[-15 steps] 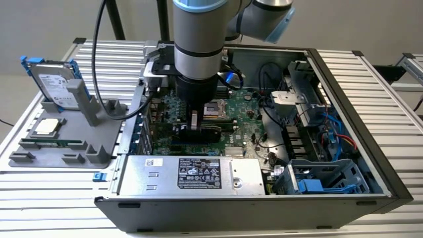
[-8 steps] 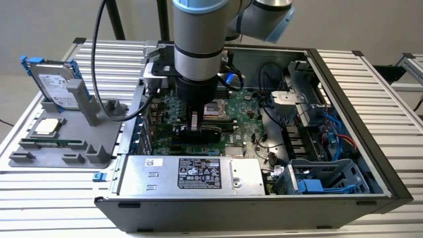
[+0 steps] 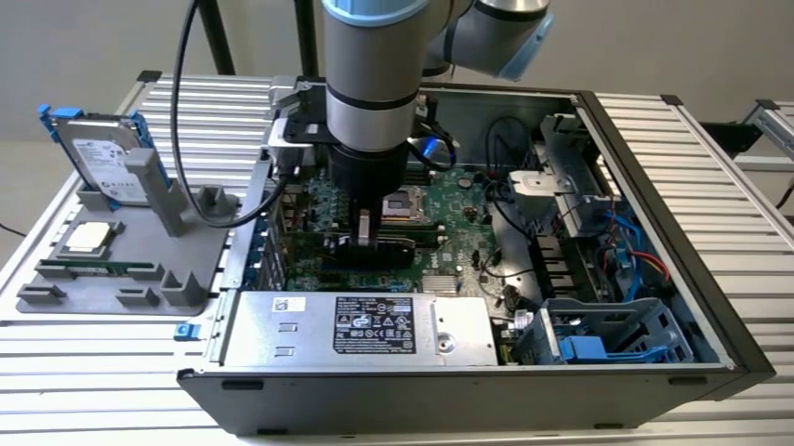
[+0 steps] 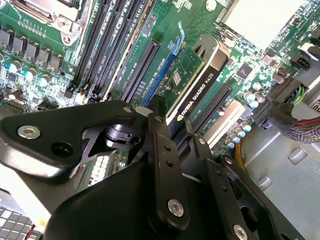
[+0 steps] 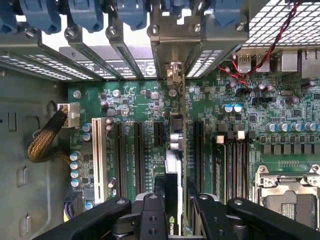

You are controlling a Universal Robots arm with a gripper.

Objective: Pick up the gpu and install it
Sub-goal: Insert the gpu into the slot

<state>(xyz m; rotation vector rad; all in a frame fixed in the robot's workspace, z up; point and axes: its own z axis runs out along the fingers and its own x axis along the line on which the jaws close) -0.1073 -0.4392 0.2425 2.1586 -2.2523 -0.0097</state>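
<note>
In the exterior view the green motherboard [image 3: 466, 237] fills the frame's centre inside the dark grey case [image 3: 694, 279], a blue-framed silver hard drive [image 3: 106, 153] stands at upper left on the ribbed pale worktop [image 3: 74, 344], and the gpu [image 4: 200, 82] shows green with a black shroud.

We see the gripper [image 3: 363, 237] down inside the open computer case [image 3: 694, 167], on the gpu [image 3: 372, 249] standing on the motherboard [image 3: 466, 209].
</note>
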